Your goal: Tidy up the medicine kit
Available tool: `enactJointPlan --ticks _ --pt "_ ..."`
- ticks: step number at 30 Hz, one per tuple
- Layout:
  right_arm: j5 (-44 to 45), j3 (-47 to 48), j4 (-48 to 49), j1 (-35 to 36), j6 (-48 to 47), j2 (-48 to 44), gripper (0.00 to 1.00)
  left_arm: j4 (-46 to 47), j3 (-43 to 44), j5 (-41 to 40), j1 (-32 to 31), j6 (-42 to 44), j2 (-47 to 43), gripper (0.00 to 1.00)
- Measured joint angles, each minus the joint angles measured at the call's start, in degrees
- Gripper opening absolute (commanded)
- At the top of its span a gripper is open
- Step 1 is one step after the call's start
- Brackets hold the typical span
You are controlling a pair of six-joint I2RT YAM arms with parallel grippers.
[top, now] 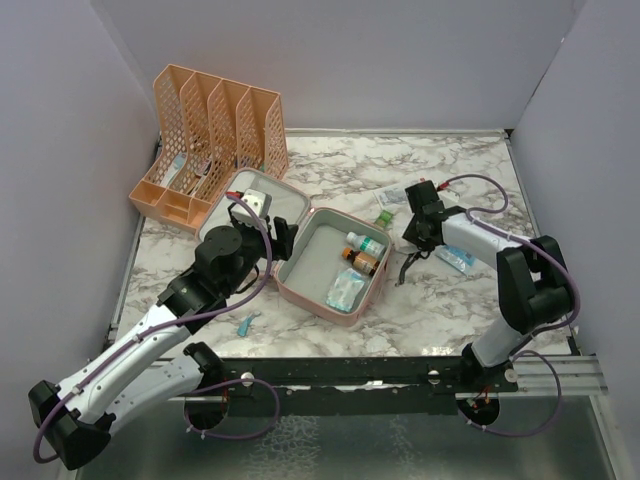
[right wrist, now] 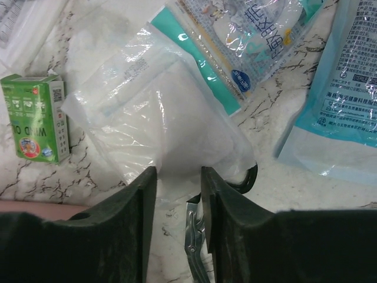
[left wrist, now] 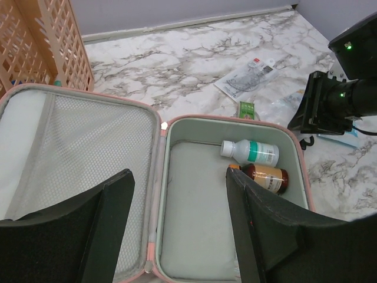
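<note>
Kit [top: 318, 262]: centre frame, lid flat open, ready for loading.
L gripper [left wrist: 178, 174]: fingers wide, empty, over kit.
R gripper [right wrist: 175, 171]: fingers narrow astride clear bag [right wrist: 147, 112] edge, prob. for pickup; grip can't tell.

The right gripper [right wrist: 178, 175] fills the bottom of the view, its two dark fingers [right wrist: 118, 236] standing a little apart. A clear plastic pouch [right wrist: 159, 118] with white padding inside lies on the marble table [right wrist: 306, 194]. Its near end reaches the fingertips, but whether it is pinched cannot be told. A metal piece [right wrist: 194, 242] shows in the gap between the fingers, and a dark curved loop [right wrist: 252, 175] lies just beside the right one. A small green box [right wrist: 35, 118] sits just left of the pouch, above a pink strip of the medicine kit [right wrist: 35, 207]. A teal-striped packet [right wrist: 235, 53] touches the pouch's far side, and a pale blue packet [right wrist: 347, 88] lies at the right edge.
</note>
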Motion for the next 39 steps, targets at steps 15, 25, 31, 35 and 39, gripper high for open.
enactJointPlan --ticks 15,25,31,35,39 --pt "1.51 0.61 0.09 0.00 -2.84 -0.63 0.01 0.46 -0.02 0.13 0.00 -0.68 0.94 0.67" --pt "-2.47 0.46 0.90 0.00 -12.20 -14.82 0.01 0.79 -0.02 2.29 0.00 -1.44 4.09 0.71" --pt "-16.72 -1.05 4.55 0.15 -20.39 -21.49 0.01 0.70 0.22 5.16 0.00 -2.75 7.67 0.72" --pt "-24.02 -1.68 5.95 3.23 -23.61 -22.97 0.01 0.72 0.31 5.40 0.00 -3.54 9.11 0.75" --pt "-28.81 -1.68 6.38 7.91 -26.10 -22.99 0.01 1.14 0.31 5.88 0.00 -4.00 9.16 0.85"
